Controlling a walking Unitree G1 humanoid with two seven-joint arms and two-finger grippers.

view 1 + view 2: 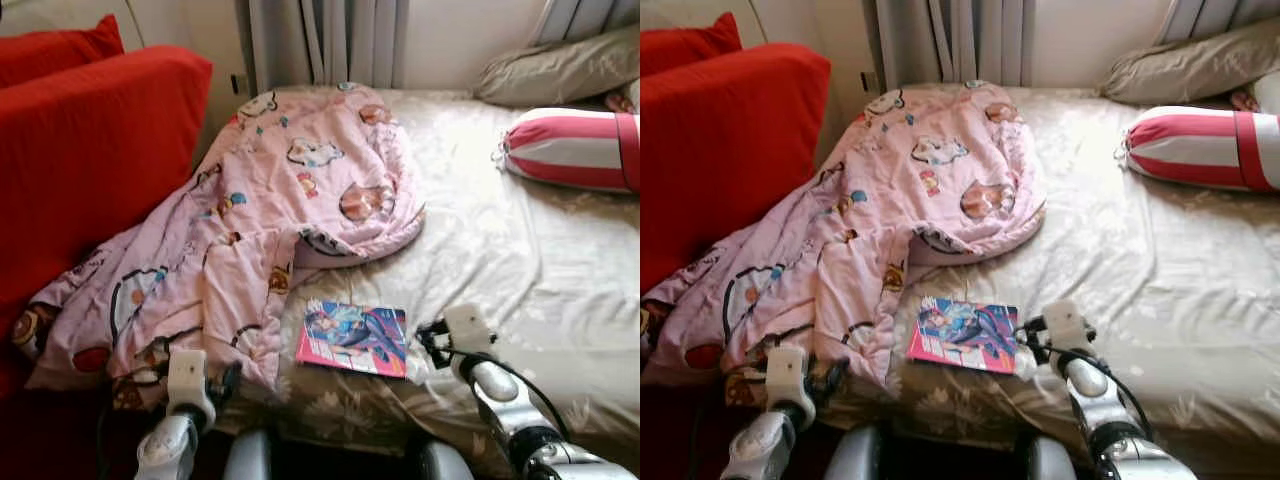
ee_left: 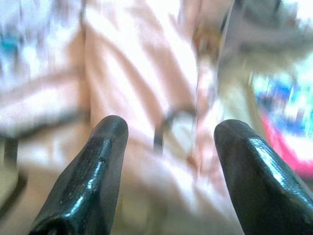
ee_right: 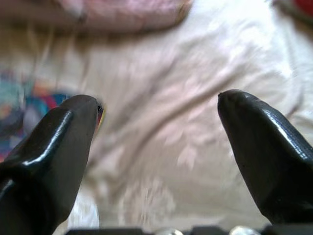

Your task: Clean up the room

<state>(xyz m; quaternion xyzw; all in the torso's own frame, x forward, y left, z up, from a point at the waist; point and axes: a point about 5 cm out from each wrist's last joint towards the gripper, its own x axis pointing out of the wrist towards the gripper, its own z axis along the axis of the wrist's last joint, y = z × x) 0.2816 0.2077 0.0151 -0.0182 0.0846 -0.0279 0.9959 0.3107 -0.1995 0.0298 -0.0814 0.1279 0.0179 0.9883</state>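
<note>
A pink cartoon-print quilt (image 1: 270, 215) lies crumpled across the bed (image 1: 500, 260) from 12 to 8 o'clock, draping onto a red sofa (image 1: 90, 160). A comic book (image 1: 353, 338) lies flat at 6 o'clock, just beside the quilt's edge. A red-and-white bolster (image 1: 575, 148) and an olive pillow (image 1: 560, 70) occupy 2 o'clock. The left gripper (image 2: 168, 142), fingers spread, hovers at the quilt; the right gripper (image 3: 159, 122), fingers spread, sits beside the comic book.

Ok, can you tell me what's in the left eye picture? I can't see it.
A pink cartoon blanket lies crumpled across a bed, with a colourful book beside it. The left pincer is near the blanket's edge, and the right pincer is right next to the book.
</note>
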